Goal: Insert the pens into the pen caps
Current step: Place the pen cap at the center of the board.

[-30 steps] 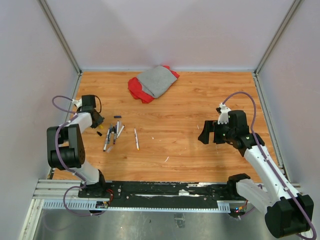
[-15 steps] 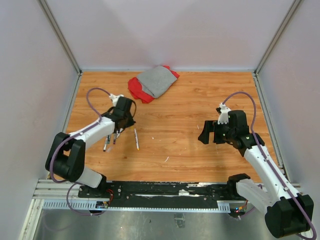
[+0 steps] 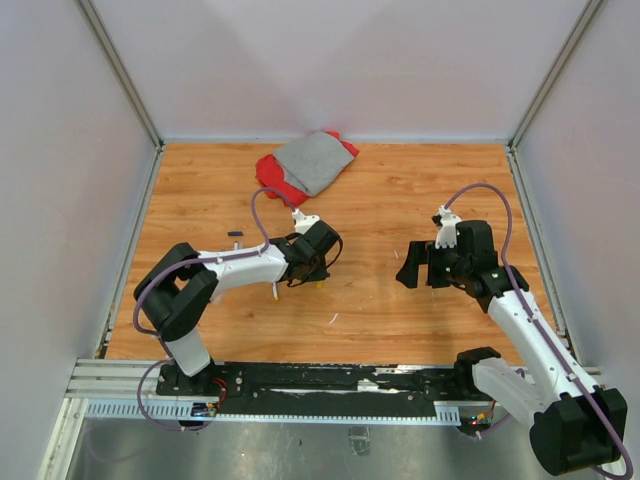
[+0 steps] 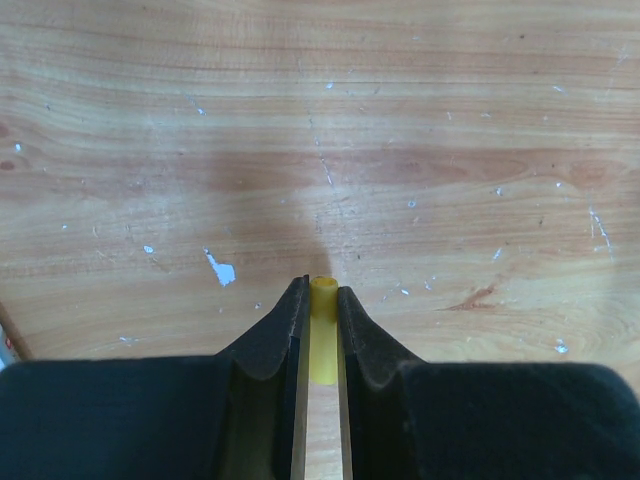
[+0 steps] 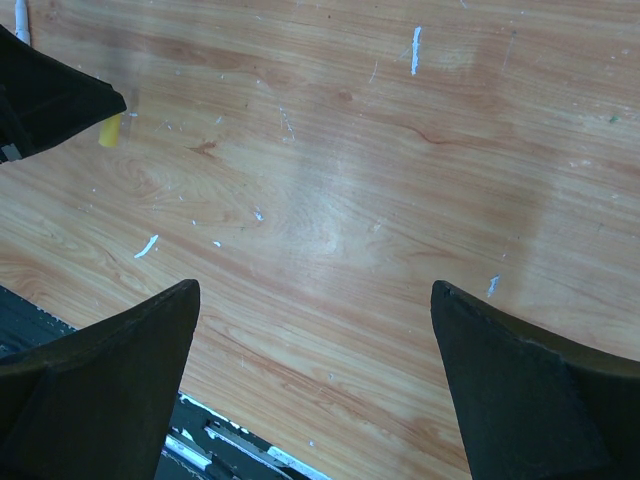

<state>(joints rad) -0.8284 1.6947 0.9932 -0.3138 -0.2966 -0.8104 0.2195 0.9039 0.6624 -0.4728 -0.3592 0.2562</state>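
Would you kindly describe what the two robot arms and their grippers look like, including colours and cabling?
The left arm and right arm both have white tubular links joined by chunky black joint housings. A thin purple cable loops along each arm. The left gripper and right gripper are matte black, each with two wedge-shaped fingers tapering towards the tip. No markings are legible.

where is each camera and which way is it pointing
Top external: above and behind the bases, looking down at the table; left arm and right arm show.
Left wrist: on the left arm, facing down at the boards; its jaws, shut on a yellow tube, show.
Right wrist: on the right arm, facing down toward the left arm; its open jaws show.
Shared: both wrist views show the yellow tube.
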